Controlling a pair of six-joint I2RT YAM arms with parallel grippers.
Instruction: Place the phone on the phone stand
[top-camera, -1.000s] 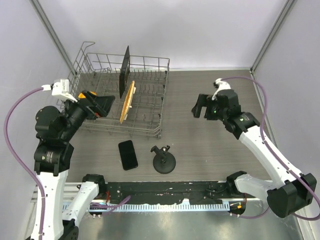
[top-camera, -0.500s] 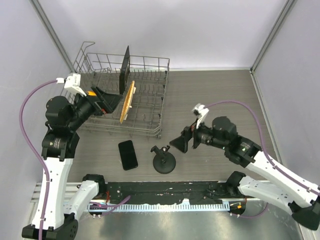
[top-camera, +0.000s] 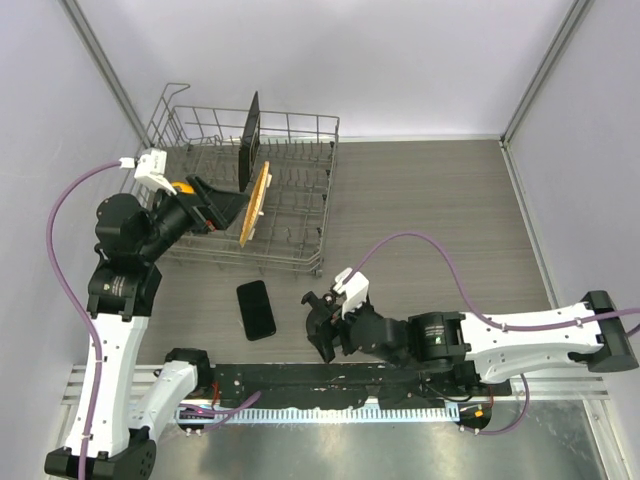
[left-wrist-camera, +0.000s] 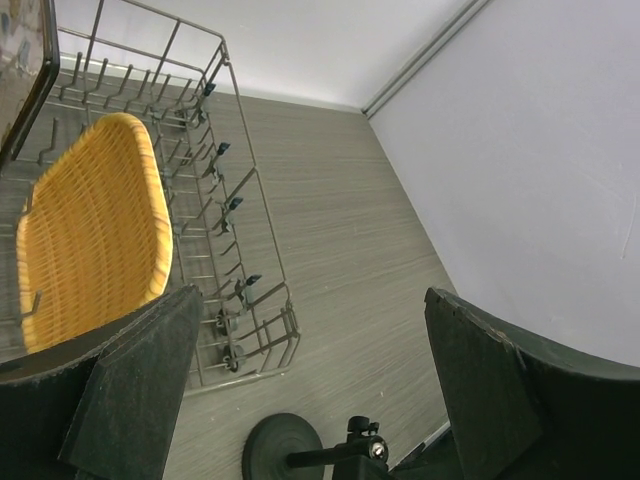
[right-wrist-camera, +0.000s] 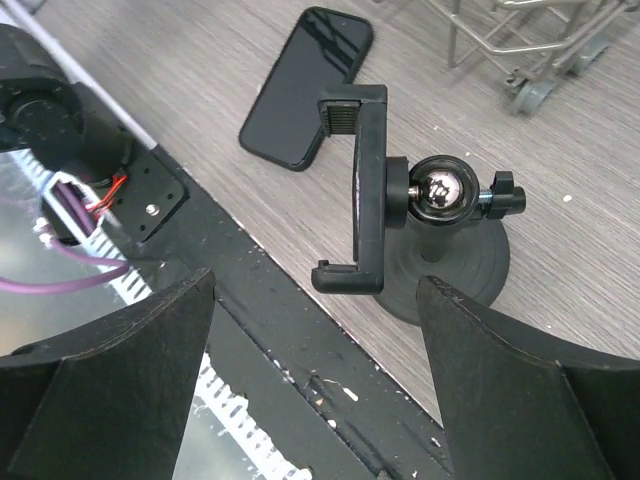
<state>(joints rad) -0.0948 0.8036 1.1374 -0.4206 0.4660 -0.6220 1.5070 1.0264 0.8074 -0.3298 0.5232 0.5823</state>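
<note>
Phone lies flat on the table near its front edge, at 9 o'clock from the phone stand and apart from it. The right gripper hovers at the stand, its fingers spread wide on either side and gripping nothing. Farther back, at the phone's 11 o'clock, the left gripper hangs released over the wire dish rack, beside the yellow woven plate.

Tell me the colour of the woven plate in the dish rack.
The plate is yellow-orange, basket-woven; clearest in the left wrist view.
</note>
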